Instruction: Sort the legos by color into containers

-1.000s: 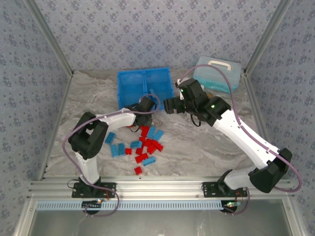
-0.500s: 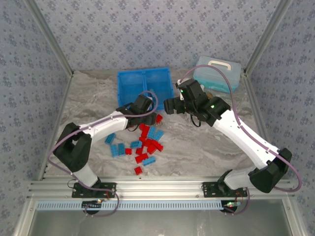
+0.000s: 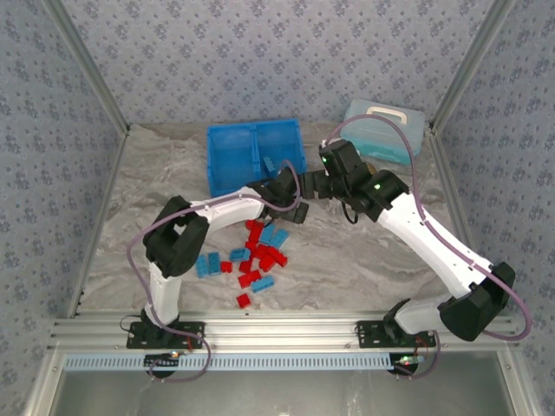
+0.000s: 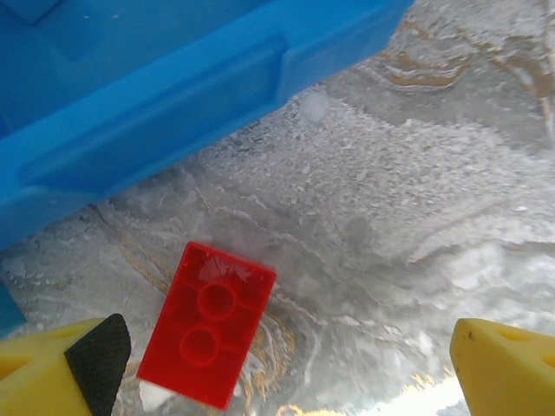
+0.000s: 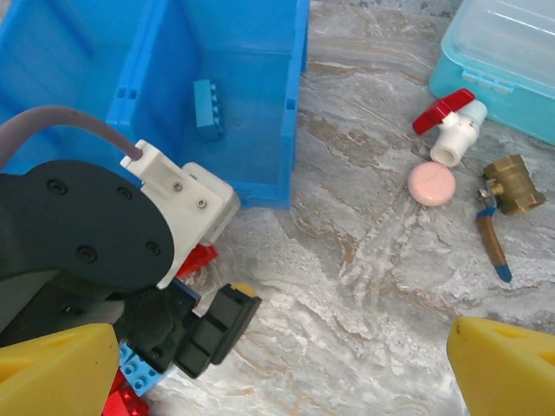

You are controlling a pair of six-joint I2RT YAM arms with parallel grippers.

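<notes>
Top external view showed the bright blue tray (image 3: 230, 156) at the far middle of the marble table (image 3: 373, 251), with 1 light blue brick (image 3: 270, 162) lying in its right compartment (image 3: 288, 143). The loose legos (image 3: 258, 256), red and light blue mixed, lay in a scatter nearer the arm bases, starting just in front of the tray. The left gripper (image 3: 295, 211) reached in beside the tray's near right corner, and the right gripper (image 3: 308, 186) hung close above it, pointing toward the tray. A pale blue case (image 3: 381, 130) stood at the far right.

Left wrist view showed the left gripper (image 4: 282, 355) with its 2 yellow fingers (image 4: 507, 368) spread wide and gripping no brick. Between them, 1 red brick (image 4: 206, 325) lay hollow side up on the table, just beside the black-padded finger and near the tray's outer wall (image 4: 173, 95). Whether the pad touched the brick could not be told.

Right wrist view showed the right gripper (image 5: 282, 373) also spread wide and holding no brick, looking down on the left arm's wrist (image 5: 87, 234). Beyond it, the light blue brick (image 5: 206, 108) rested on the compartment floor close to the divider. On the table to the right lay a red-handled white valve (image 5: 451, 126), a pink disc (image 5: 431, 184) and a brass valve (image 5: 512, 184).
</notes>
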